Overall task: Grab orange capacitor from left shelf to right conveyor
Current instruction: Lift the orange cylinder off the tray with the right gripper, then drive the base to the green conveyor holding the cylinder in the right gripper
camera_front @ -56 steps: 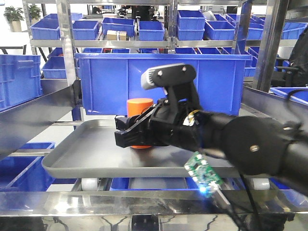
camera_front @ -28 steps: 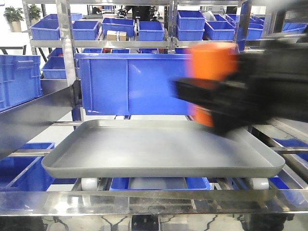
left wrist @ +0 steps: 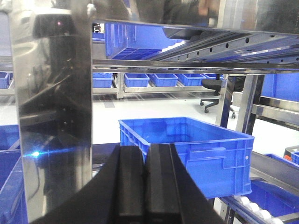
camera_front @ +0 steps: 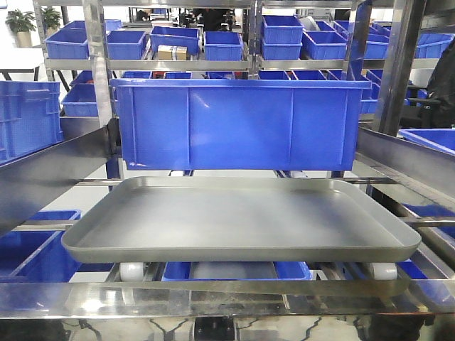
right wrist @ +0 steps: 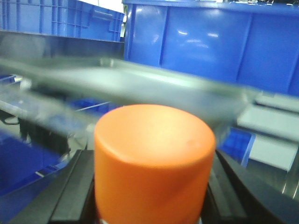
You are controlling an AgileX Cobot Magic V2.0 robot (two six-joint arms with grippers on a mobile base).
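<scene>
The orange capacitor [right wrist: 154, 158] fills the right wrist view, and my right gripper [right wrist: 149, 189] is shut on it, a black finger [right wrist: 70, 191] pressed to each side. Behind it, blurred, lies the grey tray [right wrist: 140, 86] of the left shelf. In the front view that tray [camera_front: 234, 252] rests bare on the steel-framed left shelf [camera_front: 213, 288], and neither gripper nor the capacitor shows there. My left gripper [left wrist: 148, 154] is shut on nothing, its jaws pressed together. The right conveyor is out of view.
A large blue bin [camera_front: 234, 124] stands just behind the tray. Steel uprights [camera_front: 398, 64] flank the shelf, with more blue bins on racks beyond. In the left wrist view a steel post [left wrist: 56, 116] rises close at left and a blue bin [left wrist: 196, 154] sits ahead.
My right gripper carried the orange capacitor away from the tray, swept it to the right, and left the front view. The tray now holds nothing.
</scene>
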